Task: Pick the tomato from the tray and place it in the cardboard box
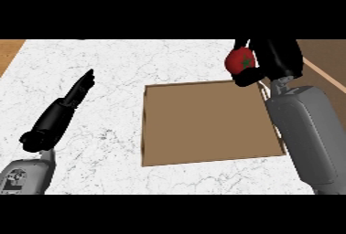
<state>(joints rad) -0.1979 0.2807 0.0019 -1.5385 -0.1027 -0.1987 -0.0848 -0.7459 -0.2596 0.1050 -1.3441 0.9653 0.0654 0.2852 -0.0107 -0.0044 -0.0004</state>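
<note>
No writing or label shows on anything. The right hand (270, 59) is curled round the red tomato (239, 60), holding it just above the far right corner of the cardboard box (209, 123). The box lies flat on the white marbled worktop (101, 59), its brown inside bare. The left hand (71, 98) rests over the worktop at the left, fingers straight, holding nothing. Bare worktop lies between that hand and the box's left edge.
</note>
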